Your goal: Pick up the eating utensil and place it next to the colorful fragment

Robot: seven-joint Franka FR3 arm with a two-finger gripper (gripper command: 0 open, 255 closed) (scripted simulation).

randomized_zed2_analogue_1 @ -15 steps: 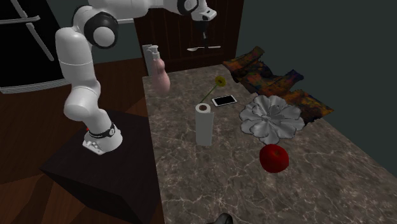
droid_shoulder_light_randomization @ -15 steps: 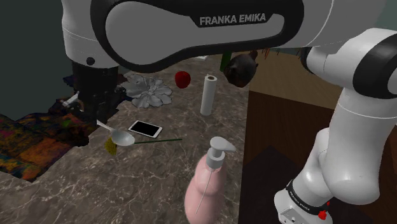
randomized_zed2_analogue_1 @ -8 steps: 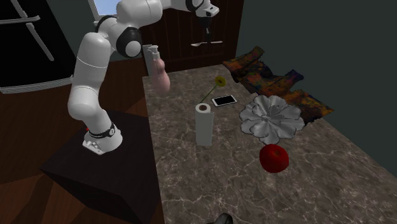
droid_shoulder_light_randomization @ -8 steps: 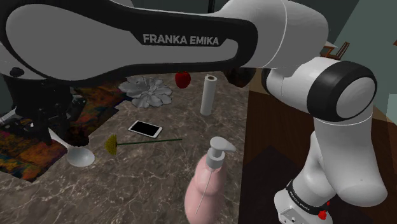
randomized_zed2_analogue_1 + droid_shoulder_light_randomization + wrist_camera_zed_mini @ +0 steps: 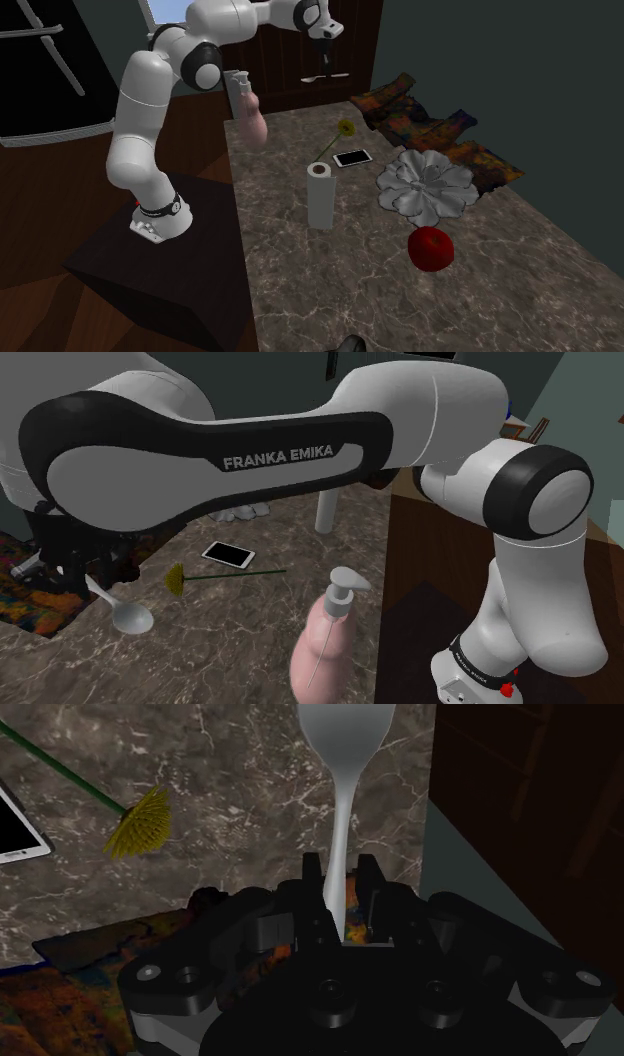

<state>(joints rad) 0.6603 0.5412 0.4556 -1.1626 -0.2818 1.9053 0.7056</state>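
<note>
A grey spoon (image 5: 127,614) hangs in the air, and my gripper (image 5: 78,562) is shut on its handle. It is over the counter's end at the shoulder view's left, beside the colourful patterned cloth (image 5: 28,595). In the wrist view the fingers (image 5: 312,876) clasp the spoon's handle (image 5: 343,824), with its bowl pointing away over the marble near the counter's edge. The cloth (image 5: 60,996) lies close under the hand. In the second exterior view the gripper (image 5: 322,50) holds the spoon (image 5: 320,75) above the far end of the counter, near the cloth (image 5: 420,120).
On the marble counter (image 5: 330,270) lie a phone (image 5: 228,555) and a yellow flower (image 5: 178,580) with a long stem. A pink pump bottle (image 5: 325,642), a paper towel roll (image 5: 320,195), a grey flower-shaped dish (image 5: 425,185) and a red apple (image 5: 430,248) also stand there.
The gripper has carried the spoon down and toward the shoulder view's lower left, along the cloth's edge. The hand has turned, so the spoon now looks shorter in the second exterior view.
</note>
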